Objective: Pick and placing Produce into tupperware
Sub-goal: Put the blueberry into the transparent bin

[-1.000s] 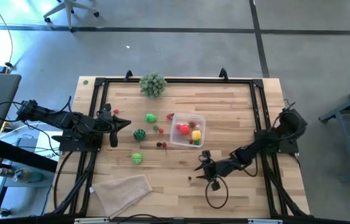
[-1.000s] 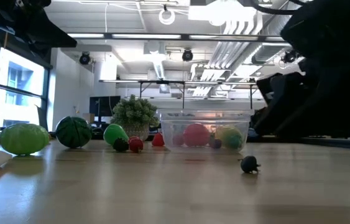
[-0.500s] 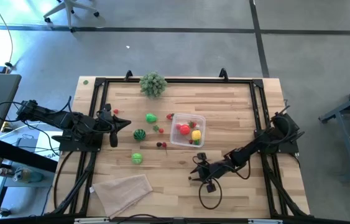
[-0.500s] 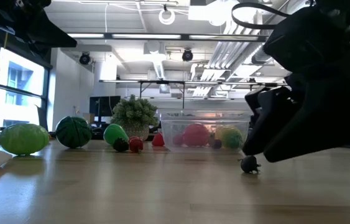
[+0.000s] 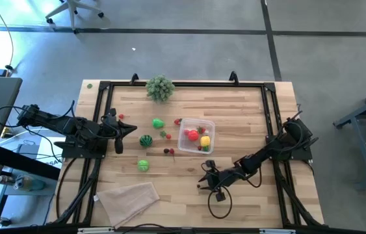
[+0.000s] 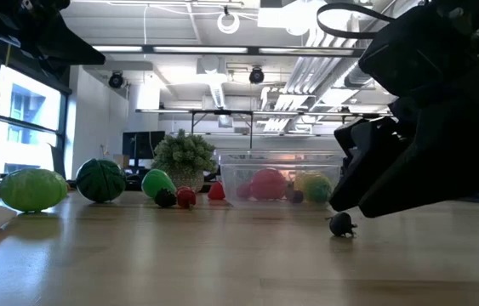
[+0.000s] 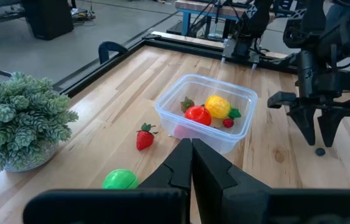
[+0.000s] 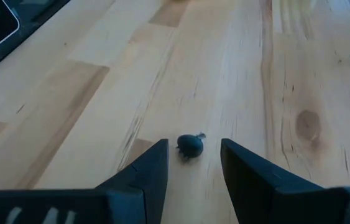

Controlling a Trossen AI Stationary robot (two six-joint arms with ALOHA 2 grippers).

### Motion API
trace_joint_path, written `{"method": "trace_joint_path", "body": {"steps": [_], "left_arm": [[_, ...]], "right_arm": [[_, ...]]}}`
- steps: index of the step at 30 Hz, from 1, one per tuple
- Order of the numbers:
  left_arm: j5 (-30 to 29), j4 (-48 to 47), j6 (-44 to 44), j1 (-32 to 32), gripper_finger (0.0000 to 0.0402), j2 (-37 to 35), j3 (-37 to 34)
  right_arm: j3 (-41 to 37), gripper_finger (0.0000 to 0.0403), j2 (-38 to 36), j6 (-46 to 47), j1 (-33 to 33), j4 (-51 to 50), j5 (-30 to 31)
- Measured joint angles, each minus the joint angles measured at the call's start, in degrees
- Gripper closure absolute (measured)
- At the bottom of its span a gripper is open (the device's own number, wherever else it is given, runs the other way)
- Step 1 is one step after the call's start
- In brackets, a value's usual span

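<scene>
1. the right gripper [image 8: 191,163] is hanging low over the near middle of the table [image 5: 248,123], its two fingers spread apart and pointing down. it is grasping nothing; the gap is there so the fingers can drop on either side of a piece.

2. that piece is a small dark berry [image 8: 190,144], lying on the bare wood just in front of the open fingers, not yet between them. in the low view the berry [image 6: 340,224] is sitting just under the gripper's tips, apparently untouched.

3. the berry is lying apart from the rest of the produce, nearer than the container [image 5: 196,137], which is probably why the right arm is reaching toward the middle for it.

4. the clear container is sitting open near the table's centre, already holding a red piece [image 7: 198,115], a yellow piece [image 7: 217,106] and some smaller bits.

5. more produce is waiting loose to the left of the container: a strawberry [image 7: 144,137], a striped dark green ball [image 5: 145,140] and a pale green ball [image 5: 143,165].

6. the left gripper [image 7: 191,147] is resting at the left edge, clenched and empty, keeping clear of the working arm.

7. the bushy plant [image 5: 160,87] at the far edge and the folded cloth [image 5: 128,197] at the near left are lying outside the job.
</scene>
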Motion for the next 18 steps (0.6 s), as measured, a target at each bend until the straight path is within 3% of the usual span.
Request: {"method": "trace_joint_path", "body": {"steps": [18], "left_arm": [[-0.01,0.00,-0.01,0.01,0.0401,0.00,0.00]], "right_arm": [[3.83,0.0265,2.69,1.40,0.00,-4.39,1.51]]}}
